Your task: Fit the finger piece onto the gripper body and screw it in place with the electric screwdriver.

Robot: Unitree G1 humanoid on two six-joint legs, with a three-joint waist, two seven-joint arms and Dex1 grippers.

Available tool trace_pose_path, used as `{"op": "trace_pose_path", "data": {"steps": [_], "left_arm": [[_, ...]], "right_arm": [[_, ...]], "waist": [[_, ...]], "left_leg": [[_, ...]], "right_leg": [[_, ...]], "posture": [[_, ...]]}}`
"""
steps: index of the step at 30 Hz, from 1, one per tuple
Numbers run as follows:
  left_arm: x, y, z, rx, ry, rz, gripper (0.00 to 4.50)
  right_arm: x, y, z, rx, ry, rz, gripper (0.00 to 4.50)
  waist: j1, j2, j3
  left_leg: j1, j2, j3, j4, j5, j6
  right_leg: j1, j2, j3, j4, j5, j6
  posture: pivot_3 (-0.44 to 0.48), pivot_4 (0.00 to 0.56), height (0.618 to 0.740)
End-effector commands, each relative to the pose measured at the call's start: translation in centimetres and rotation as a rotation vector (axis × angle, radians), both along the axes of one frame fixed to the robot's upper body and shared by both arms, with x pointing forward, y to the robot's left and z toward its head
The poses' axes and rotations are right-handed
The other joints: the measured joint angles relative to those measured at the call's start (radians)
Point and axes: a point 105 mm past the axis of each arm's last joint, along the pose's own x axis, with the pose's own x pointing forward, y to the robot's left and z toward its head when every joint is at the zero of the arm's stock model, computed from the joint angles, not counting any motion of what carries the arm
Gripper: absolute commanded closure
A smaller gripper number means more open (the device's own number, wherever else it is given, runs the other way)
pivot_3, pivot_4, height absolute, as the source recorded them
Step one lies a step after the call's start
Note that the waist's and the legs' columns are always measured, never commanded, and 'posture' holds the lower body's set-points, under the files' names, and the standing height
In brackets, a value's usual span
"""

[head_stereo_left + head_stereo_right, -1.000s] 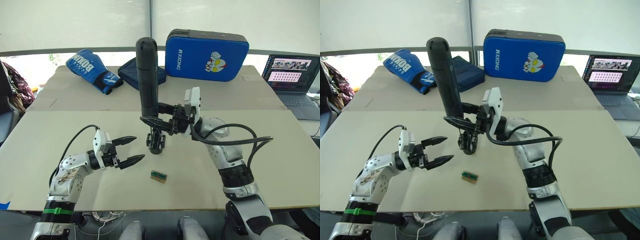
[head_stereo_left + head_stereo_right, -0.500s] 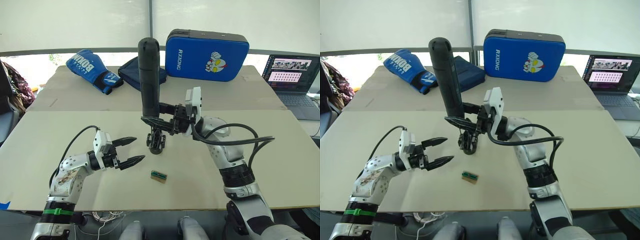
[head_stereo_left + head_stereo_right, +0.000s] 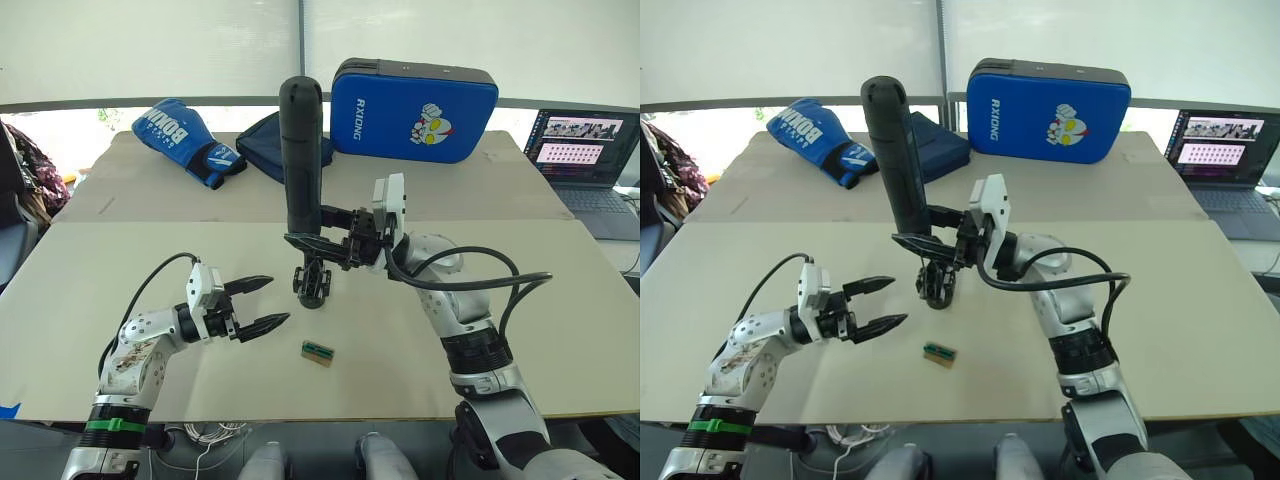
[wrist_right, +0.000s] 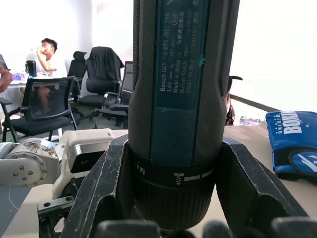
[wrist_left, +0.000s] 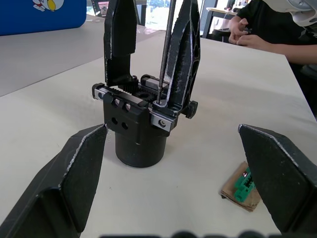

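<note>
The electric screwdriver (image 3: 302, 150) stands almost upright over the middle of the table, my right gripper (image 3: 305, 238) shut around its lower barrel (image 4: 181, 74). Its thin bit (image 5: 167, 49) comes down onto a screw at the top of the gripper body (image 3: 311, 283), a small black block on a round base (image 5: 140, 144). Beside the bit the pointed black finger piece (image 5: 185, 49) stands upright on the body, with a second black finger (image 5: 120, 39) next to it. My left gripper (image 3: 262, 303) hovers open just left of the body, nothing between its fingers.
A tiny green-and-brown block (image 3: 317, 351) lies in front of the gripper body. At the table's far side are a blue boxing glove (image 3: 187, 141), a dark blue pouch (image 3: 262, 145) and a blue case (image 3: 413, 108). A laptop (image 3: 585, 155) sits far right.
The screwdriver's top has swung slightly to the right, so it stands more upright; its bit stays on the gripper body. The left gripper has not moved.
</note>
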Motion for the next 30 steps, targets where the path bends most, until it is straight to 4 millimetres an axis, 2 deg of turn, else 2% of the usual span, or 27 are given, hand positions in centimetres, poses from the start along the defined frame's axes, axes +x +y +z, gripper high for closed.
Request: {"op": "trace_pose_path", "data": {"steps": [1,8,19,30], "left_arm": [[-0.1,0.3,0.0,0.006,-0.03,-0.001,0.0],[-0.3,0.3,-0.3,0.004,-0.033,-0.005,0.0],[-0.7,-0.7,0.8,-0.002,-0.043,-0.012,0.0],[-0.5,-0.9,0.9,-0.004,-0.037,-0.01,0.0]], "right_arm": [[-0.7,-0.4,1.8,0.038,-0.072,0.011,2.57],[-0.7,-0.3,1.6,0.031,-0.069,0.014,2.57],[-1.1,0.2,1.2,0.008,-0.061,0.046,2.57],[-0.9,0.5,1.0,-0.009,-0.04,0.053,2.57]], "waist": [[0.001,0.0,0.0],[0.002,0.0,0.0],[0.001,0.0,0.0],[0.001,0.0,0.0]], "left_leg": [[0.0,0.0,0.0,0.0,0.0,0.0],[0.0,0.0,0.0,0.0,0.0,0.0],[0.0,0.0,0.0,0.0,0.0,0.0],[0.0,0.0,0.0,0.0,0.0,0.0]], "right_leg": [[0.0,0.0,0.0,0.0,0.0,0.0],[0.0,0.0,0.0,0.0,0.0,0.0],[0.0,0.0,0.0,0.0,0.0,0.0],[0.0,0.0,0.0,0.0,0.0,0.0]], "posture": [[0.0,0.15,0.74],[0.0,0.15,0.74],[0.0,0.15,0.74],[0.0,0.15,0.74]]}}
